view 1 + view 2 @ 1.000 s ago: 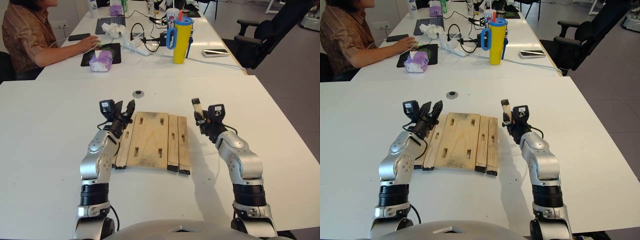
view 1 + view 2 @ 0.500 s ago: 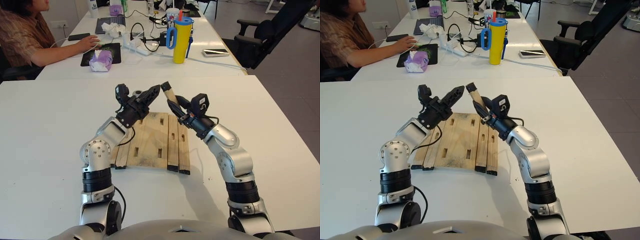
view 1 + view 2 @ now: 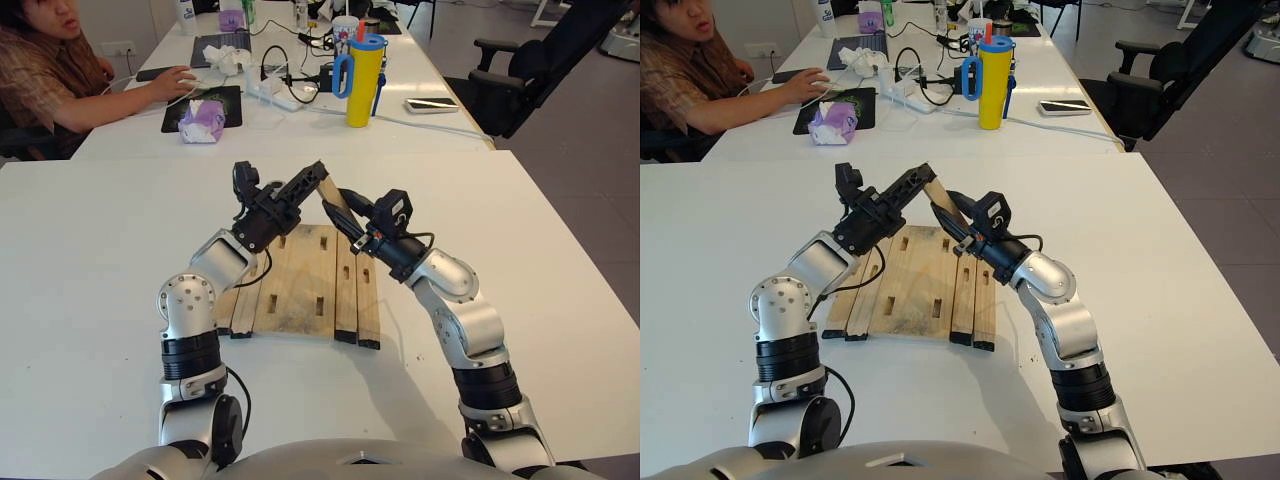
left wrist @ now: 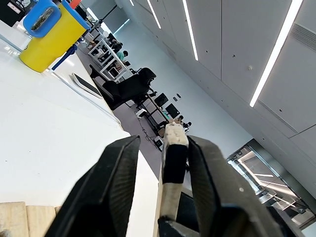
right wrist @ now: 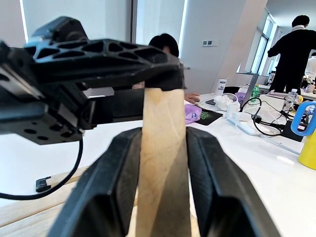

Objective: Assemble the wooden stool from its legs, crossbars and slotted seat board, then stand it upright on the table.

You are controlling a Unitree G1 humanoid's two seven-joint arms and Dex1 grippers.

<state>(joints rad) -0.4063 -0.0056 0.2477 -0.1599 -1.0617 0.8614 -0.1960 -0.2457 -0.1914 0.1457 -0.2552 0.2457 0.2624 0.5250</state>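
My right gripper is shut on a short wooden stick and holds it tilted in the air above the far end of the slotted seat board. In the right wrist view both fingers press flat on the stick. My left gripper is open around the stick's upper end. In the left wrist view the stick touches one finger and a gap shows beside the other. Loose slats lie flat to the board's left and right.
The white table has bare room to both sides of the wood. On the far desk stand a yellow tumbler, a purple bundle, cables and a phone. A black chair stands at the back right.
Both arms have risen from the table and swung inward. The right gripper carried the stick over the board, and the left gripper came up to its upper end.
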